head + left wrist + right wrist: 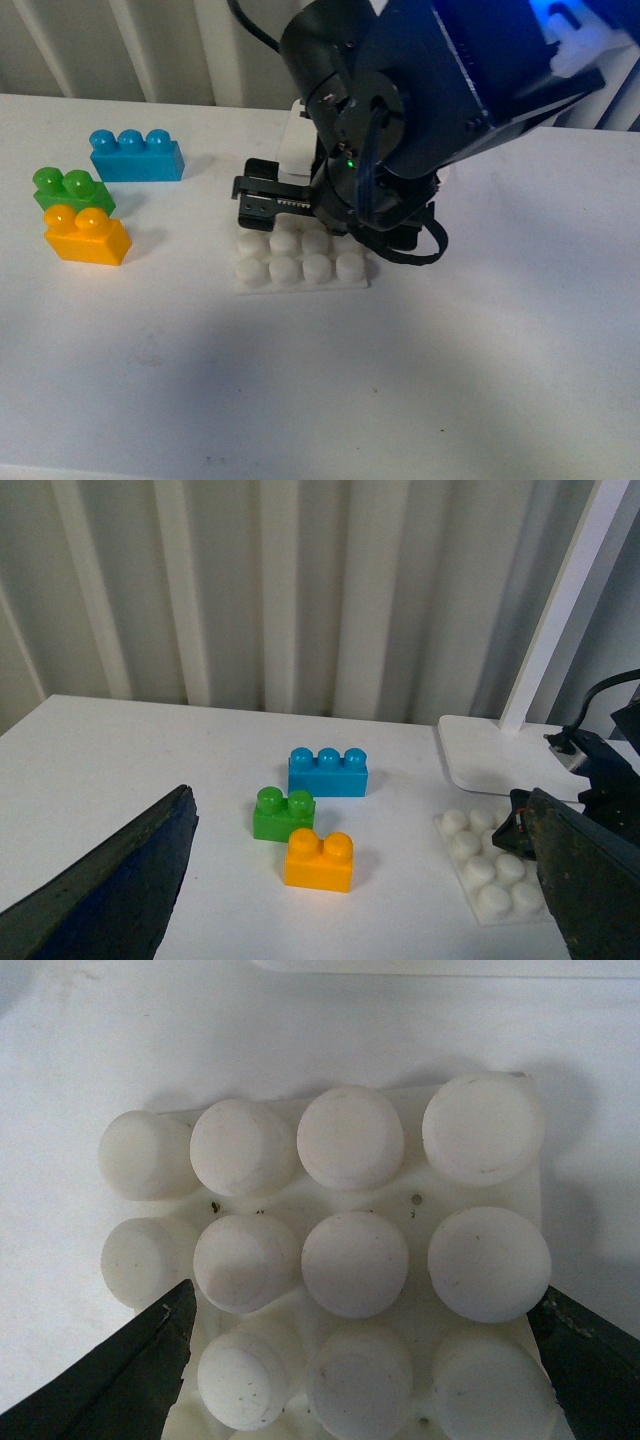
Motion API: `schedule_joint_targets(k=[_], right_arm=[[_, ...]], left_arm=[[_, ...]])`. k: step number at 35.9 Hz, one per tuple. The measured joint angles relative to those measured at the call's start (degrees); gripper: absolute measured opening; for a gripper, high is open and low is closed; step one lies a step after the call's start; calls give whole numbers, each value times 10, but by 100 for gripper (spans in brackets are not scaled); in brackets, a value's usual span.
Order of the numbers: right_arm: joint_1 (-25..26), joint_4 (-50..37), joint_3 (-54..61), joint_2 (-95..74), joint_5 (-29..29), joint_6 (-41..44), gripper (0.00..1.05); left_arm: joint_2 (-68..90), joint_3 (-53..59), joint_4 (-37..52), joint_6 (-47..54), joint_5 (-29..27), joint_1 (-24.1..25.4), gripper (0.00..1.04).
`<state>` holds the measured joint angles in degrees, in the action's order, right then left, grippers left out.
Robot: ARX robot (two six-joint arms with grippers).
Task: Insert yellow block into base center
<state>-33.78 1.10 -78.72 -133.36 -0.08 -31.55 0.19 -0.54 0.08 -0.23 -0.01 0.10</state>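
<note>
The yellow block (87, 236) lies on the white table at the left, touching a green brick (72, 188) behind it. The base (300, 283), a white studded plate, sits mid-table. My right gripper (368, 1352) hangs open just above the base (415, 1200), one finger on each side of it and nothing between them. Its arm hides the back rows of the base in the front view. My left gripper (350, 900) is open and empty, looking from a distance at the yellow block (318, 860) and the base (490, 905). It does not show in the front view.
A blue three-stud brick (136, 154) stands behind the green brick (283, 813). A white lamp foot (480, 760) with a slanted post (560, 610) sits right behind the base. Grey ribbed wall at the back.
</note>
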Motion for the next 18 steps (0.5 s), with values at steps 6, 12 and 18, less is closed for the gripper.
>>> schedule_joint_targets(k=[6,12,18], right_arm=[[-16,23,-45,-20,-4,-23,96],[-30,37,-81,-37,-5,-38,96],[-33,43,-99,-43,-14,-50,96]], left_arm=[[0,0,0,0,0,0,98],[0,0,0,0,0,0,98],[0,0,0,0,0,0,98]])
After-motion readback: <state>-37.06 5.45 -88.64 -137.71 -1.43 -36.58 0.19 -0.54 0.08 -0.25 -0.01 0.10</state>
